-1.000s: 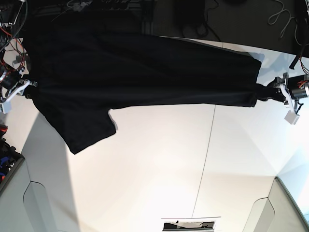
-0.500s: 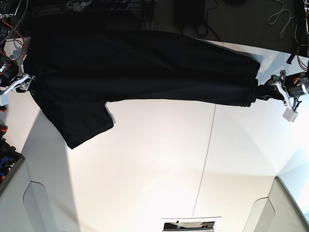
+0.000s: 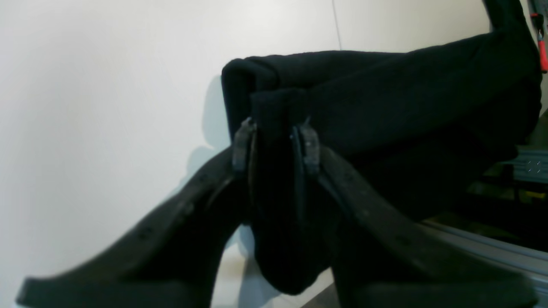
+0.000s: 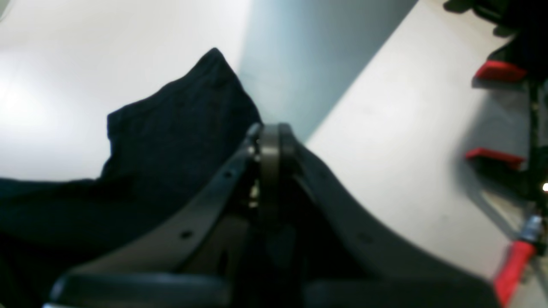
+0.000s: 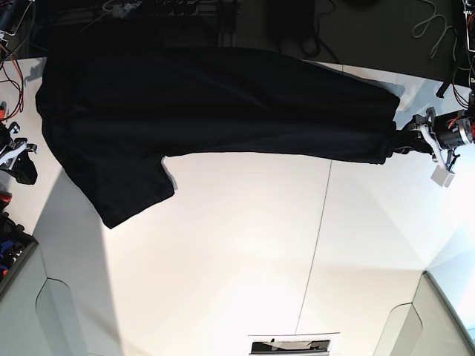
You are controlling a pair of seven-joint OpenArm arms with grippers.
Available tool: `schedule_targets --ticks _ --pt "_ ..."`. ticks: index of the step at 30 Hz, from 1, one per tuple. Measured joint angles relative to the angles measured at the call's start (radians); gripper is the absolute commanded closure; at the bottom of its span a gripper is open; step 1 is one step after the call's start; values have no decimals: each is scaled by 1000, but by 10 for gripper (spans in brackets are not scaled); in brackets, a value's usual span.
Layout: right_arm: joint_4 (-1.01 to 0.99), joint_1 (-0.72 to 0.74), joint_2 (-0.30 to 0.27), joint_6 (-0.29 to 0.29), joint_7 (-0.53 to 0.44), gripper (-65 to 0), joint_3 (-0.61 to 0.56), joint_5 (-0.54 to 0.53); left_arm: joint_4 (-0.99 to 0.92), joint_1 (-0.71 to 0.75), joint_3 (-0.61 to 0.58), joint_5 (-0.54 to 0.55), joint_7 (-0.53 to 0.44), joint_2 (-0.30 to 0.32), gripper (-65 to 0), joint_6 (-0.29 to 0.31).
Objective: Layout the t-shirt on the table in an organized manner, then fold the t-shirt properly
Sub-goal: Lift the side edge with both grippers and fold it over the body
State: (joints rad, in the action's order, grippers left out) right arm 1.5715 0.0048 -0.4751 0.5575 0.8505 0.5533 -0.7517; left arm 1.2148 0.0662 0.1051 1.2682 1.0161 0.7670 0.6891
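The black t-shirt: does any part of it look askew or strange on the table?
Yes. The t-shirt lies askew: one corner sticks out toward the far side at the robot's right, while the rest is bunched into a wide, uneven band across the table.

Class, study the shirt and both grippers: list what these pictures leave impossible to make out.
- Shirt's print: no view shows any; only plain black faces the cameras.
- Shirt's near edge: in the base view, it merges into the dark background.
- Right gripper's fingertips: blurred in the right wrist view, black on black cloth.
- Right arm: cut off by the base view's edge.
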Motion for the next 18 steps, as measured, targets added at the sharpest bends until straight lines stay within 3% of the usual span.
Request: schedule_targets --ticks 2,8,13,18 --pt "34 -28 -1 4 -5 0 0 -76 0 0 0 0 0 0 -168 0" --pt "107 -150 3 8 26 0 -1 -100 0 0 0 -4 0 0 -168 0" --pt "158 -265 -1 27 36 0 -2 -203 0 0 0 -5 0 0 -168 0" --pt "150 -377 -1 26 35 0 -13 -189 0 0 0 -7 0 0 -168 0"
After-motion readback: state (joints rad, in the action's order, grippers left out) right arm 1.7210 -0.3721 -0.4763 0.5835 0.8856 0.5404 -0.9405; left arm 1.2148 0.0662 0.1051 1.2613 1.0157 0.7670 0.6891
